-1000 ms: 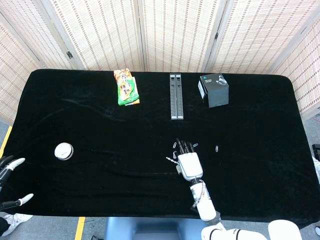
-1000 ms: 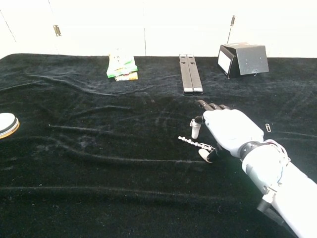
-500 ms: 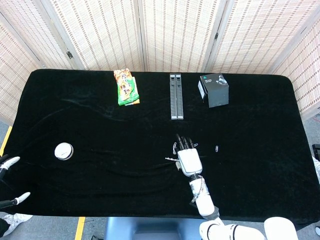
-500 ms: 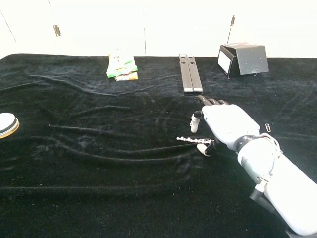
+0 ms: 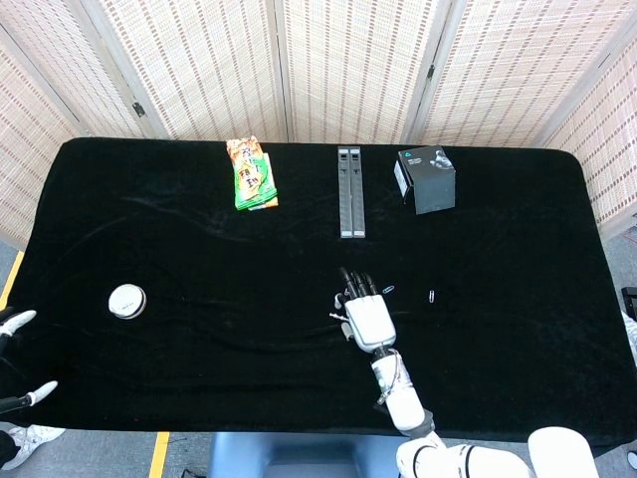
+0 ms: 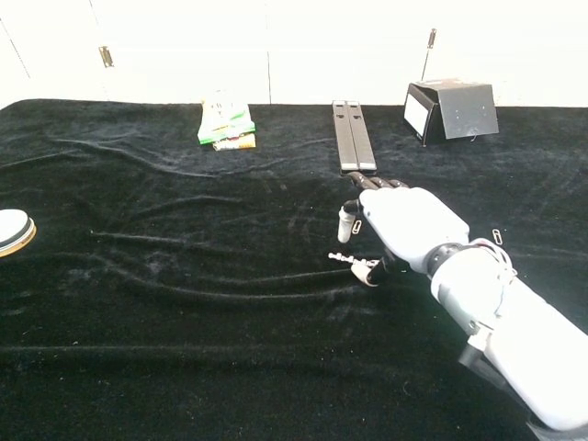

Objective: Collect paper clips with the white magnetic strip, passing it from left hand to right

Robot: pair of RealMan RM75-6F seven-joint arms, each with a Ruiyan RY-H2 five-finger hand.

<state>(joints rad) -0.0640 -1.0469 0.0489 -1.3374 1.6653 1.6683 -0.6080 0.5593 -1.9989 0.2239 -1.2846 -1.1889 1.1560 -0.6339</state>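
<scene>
black cloth [image 5: 199, 279] lay under your right hand [image 5: 365, 317], low at table centre, one clip [image 5: 431, 296] to its right; your left hand [image 5: 15, 358] hung off the edge, fingers apart. chest view: right hand [image 6: 404, 225] pinched the strip [image 6: 353, 260], clips clinging.

Middle of surface [image 5: 199, 289]: wide bare black cloth; a hand can pass here.
Back edge: snack packet [image 5: 252, 173], two black bars [image 5: 349, 192] and black box [image 5: 426, 179] stand in a row, with gaps between them.
Left side: round white disc [image 5: 126, 300] sits alone.
Right side: one paper clip [image 5: 432, 296] lies flat beside the right hand [image 5: 364, 319].
</scene>
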